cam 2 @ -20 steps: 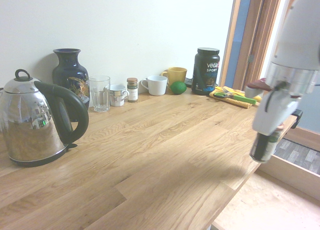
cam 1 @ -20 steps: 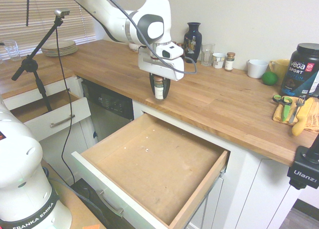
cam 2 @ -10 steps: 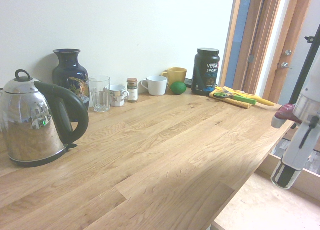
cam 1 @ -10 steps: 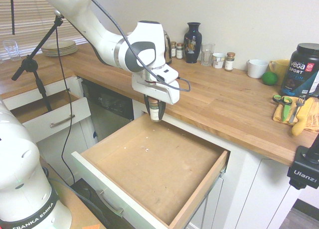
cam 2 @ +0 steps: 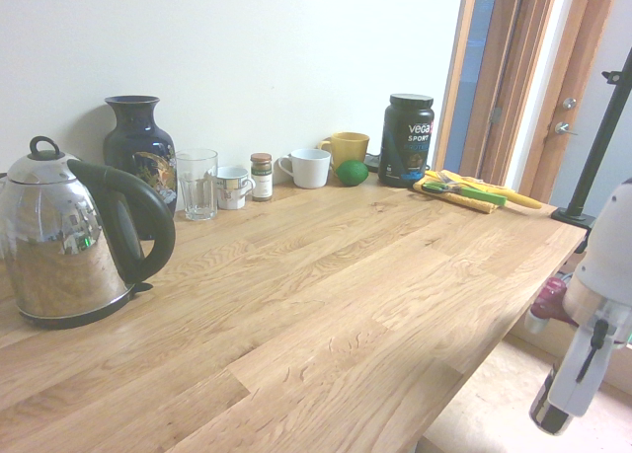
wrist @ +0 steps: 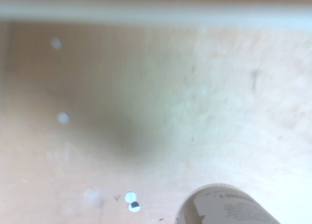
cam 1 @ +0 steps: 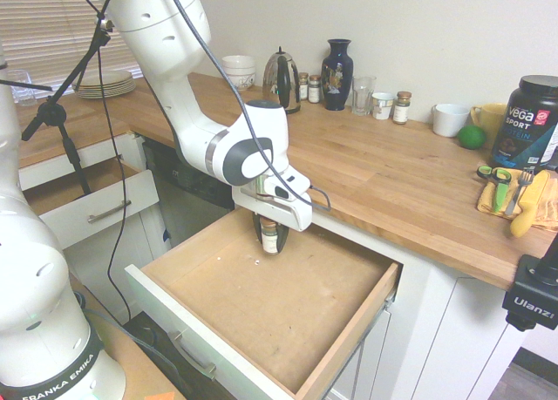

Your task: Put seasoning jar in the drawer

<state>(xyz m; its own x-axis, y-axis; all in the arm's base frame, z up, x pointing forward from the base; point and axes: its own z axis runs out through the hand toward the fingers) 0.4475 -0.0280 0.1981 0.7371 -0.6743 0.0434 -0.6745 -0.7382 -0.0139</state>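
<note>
The seasoning jar (cam 1: pixel 270 235), small glass with a white label and dark contents, hangs upright in my gripper (cam 1: pixel 271 240), which is shut on it. It sits low inside the wide open drawer (cam 1: pixel 261 300), close above the bare wood bottom near the back. From the other side the jar's dark base (cam 2: pixel 549 414) shows below the white hand, under the countertop edge. The wrist view has the jar's label (wrist: pixel 229 207) over the drawer's wood floor (wrist: pixel 161 112). I cannot tell whether the jar touches the wood.
A second, narrower drawer (cam 1: pixel 87 204) stands open at the left. On the counter (cam 1: pixel 392 173) along the wall are a kettle (cam 1: pixel 281 70), a vase (cam 1: pixel 337 62), a glass (cam 1: pixel 363 95), cups, and another spice jar (cam 1: pixel 401 107). A black tub (cam 1: pixel 529 123) stands at right.
My gripper has carried the jar off the counter edge and down into the large drawer, dropping lower in each frame.
</note>
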